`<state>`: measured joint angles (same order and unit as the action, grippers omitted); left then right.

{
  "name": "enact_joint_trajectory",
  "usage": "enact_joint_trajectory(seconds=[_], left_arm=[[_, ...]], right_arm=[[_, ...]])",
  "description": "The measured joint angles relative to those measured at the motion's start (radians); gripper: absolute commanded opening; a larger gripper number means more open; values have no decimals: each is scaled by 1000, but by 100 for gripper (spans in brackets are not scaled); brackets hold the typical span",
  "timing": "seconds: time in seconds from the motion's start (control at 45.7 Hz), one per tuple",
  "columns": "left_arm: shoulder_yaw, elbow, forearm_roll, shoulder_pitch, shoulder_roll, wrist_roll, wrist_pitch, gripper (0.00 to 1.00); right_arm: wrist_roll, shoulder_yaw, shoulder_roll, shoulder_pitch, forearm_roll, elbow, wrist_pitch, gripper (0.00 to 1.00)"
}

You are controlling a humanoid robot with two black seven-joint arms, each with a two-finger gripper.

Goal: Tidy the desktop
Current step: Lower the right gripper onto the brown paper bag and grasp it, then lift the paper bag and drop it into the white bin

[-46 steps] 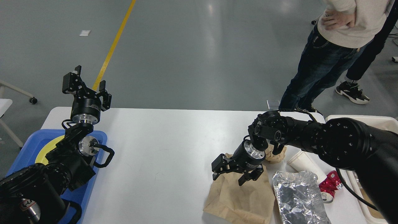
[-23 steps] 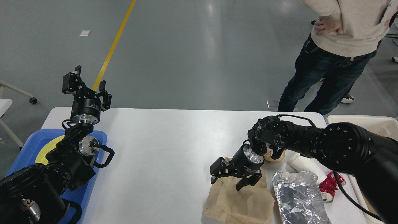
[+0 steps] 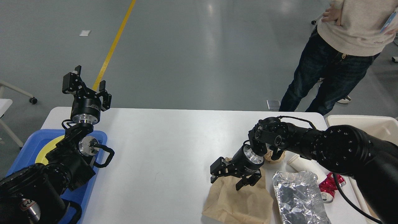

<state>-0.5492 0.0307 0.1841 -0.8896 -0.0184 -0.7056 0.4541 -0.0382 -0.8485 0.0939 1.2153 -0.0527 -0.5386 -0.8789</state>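
The white desktop [image 3: 164,146] fills the middle of the head view. A brown paper bag [image 3: 239,200] lies flat at its front right. My right gripper [image 3: 227,183] is open, pointing down, with its fingertips at the bag's far edge. Beside the bag lie a crumpled silver foil sheet [image 3: 298,196], a white paper cup [image 3: 300,165] on its side, a crushed red can [image 3: 331,185] and a crumpled brown paper ball [image 3: 275,155]. My left gripper [image 3: 84,79] is open and empty, raised above the table's far left corner.
A blue tray [image 3: 29,146] holding a yellow plate [image 3: 49,147] sits at the left edge under my left arm. A cream bin [image 3: 367,123] stands at the right edge. A person [image 3: 335,53] stands beyond the far right corner.
My right gripper has moved slightly down and to the left onto the bag's far edge. The person has shifted their stance. My left arm has not moved.
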Motion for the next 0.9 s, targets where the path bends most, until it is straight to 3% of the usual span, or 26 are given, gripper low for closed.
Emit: enact_joint_trajectory(seconds=[0.328, 0.416, 0.547, 0.657, 0.744, 0.898], left_arm=[[0, 0, 0, 0, 0, 0, 0, 96], [0, 0, 0, 0, 0, 0, 0, 96], [0, 0, 0, 0, 0, 0, 0, 96], [0, 0, 0, 0, 0, 0, 0, 96], [0, 0, 0, 0, 0, 0, 0, 96], [0, 0, 0, 0, 0, 0, 0, 96]], right_arm=[[1, 27, -53, -2, 0, -20, -6, 98], [1, 25, -50, -2, 3, -21, 1, 73], [3, 14, -48, 8, 5, -21, -5, 54], [8, 6, -50, 17, 5, -27, -13, 31], [23, -2, -52, 33, 5, -35, -32, 1], [54, -14, -56, 67, 6, -44, -77, 0]])
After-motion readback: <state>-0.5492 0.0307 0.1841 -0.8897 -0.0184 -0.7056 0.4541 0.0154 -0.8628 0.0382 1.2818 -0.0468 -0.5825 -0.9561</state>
